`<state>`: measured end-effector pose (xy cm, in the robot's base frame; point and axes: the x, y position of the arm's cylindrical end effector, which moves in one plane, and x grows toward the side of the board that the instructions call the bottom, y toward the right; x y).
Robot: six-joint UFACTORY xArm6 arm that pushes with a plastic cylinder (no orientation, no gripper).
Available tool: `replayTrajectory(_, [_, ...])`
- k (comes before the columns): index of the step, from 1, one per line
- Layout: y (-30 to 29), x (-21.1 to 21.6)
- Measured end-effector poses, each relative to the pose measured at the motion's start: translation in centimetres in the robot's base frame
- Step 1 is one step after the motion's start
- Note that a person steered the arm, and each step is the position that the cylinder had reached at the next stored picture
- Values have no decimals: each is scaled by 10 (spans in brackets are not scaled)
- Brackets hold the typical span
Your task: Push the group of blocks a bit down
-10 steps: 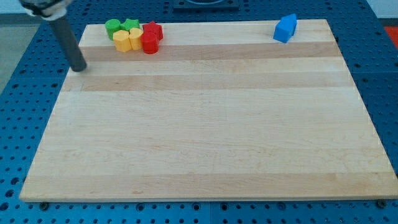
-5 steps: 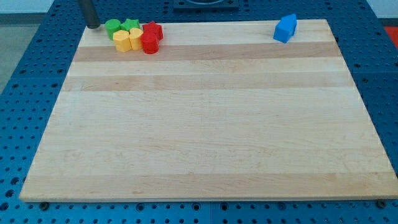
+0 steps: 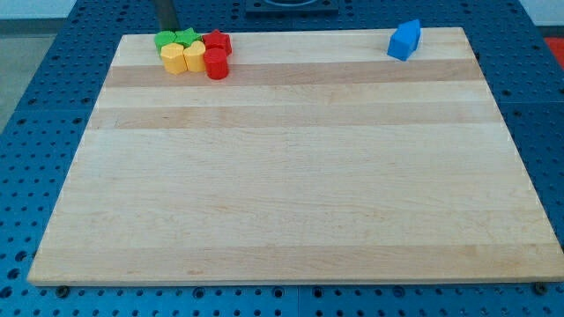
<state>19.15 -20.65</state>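
At the view's top left, my tip [image 3: 167, 28] sits just beyond the far edge of the wooden surface [image 3: 291, 176], right behind the cluster of blocks and almost touching the green block at the cluster's left. This arm carries no pincer, only the dark rod, so nothing is grasped or released.

Just below my tip lies the group. The green block [image 3: 165, 40], rounded in shape, is at the back left, with a green star-shaped block [image 3: 185, 37] beside it to the view's right. In front of these stand two yellow blocks pressed together: the left yellow block [image 3: 173, 58] and the right yellow block [image 3: 192, 56]; their exact shapes are hard to make out. To the view's right of them come the red star-shaped block [image 3: 218, 41] at the back and the red cylinder [image 3: 216, 64] in front, touching the yellow pair.

Well apart, near the surface's top right corner, stand two blue blocks together, a cube and a triangular one behind it. Around the surface spreads a blue perforated base [image 3: 35, 132].
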Motion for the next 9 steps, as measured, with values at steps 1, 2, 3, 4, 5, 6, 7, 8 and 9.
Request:
replayTrajectory(1, [25, 0])
replayTrajectory(2, [39, 0])
replayTrajectory(3, [39, 0])
replayTrajectory(4, [39, 9])
replayTrajectory(5, [39, 24])
replayTrajectory(6, [42, 18])
replayTrajectory(7, [48, 2])
replayTrajectory(8, [71, 1])
replayTrajectory(9, [95, 7])
